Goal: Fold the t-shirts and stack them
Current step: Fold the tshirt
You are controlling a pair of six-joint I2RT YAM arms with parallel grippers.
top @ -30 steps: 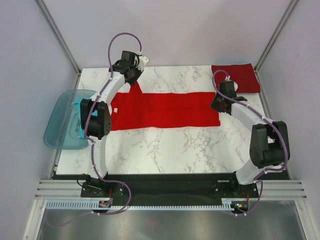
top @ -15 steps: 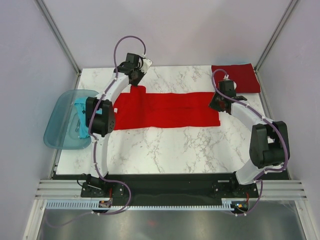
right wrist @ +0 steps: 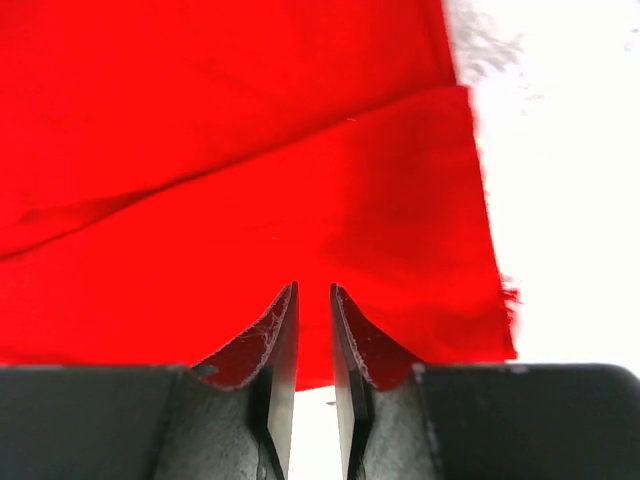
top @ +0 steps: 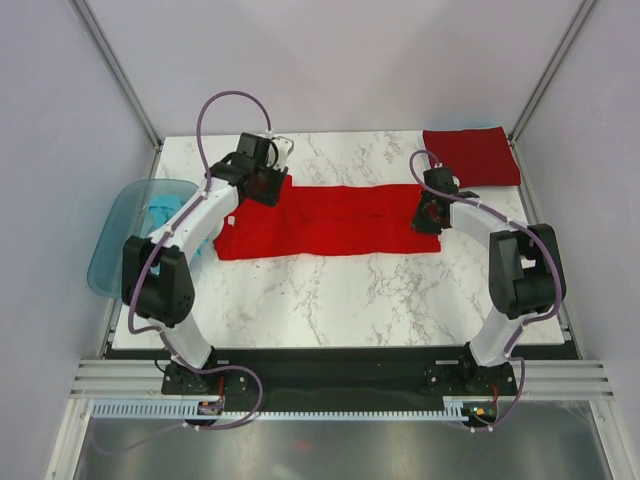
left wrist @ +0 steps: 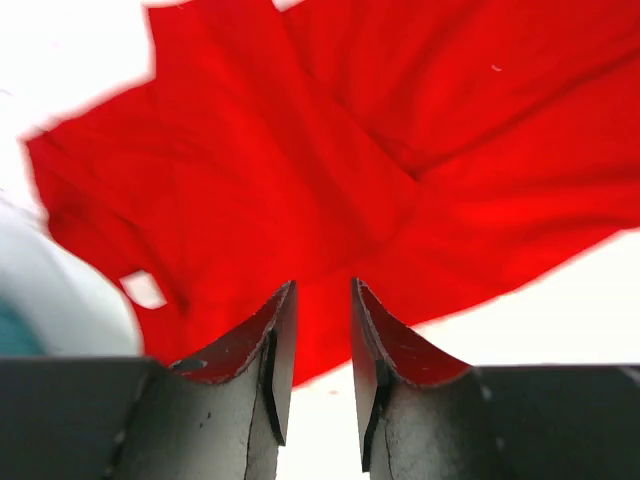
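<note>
Marble table (top: 340, 290); red tee (top: 330, 220); crimson square (top: 470, 155)

No writing, number, brand or sign can be read in any of the views. In the left wrist view, the bright red cloth t-shirt (left wrist: 300, 150), which lies on the white marble-patterned tabletop (top: 350, 290), shows a small white patch (left wrist: 143, 289) near one edge. It may be a sewn-in tag, but it is too small and blurred to tell, and no print can be made out on it.
</note>
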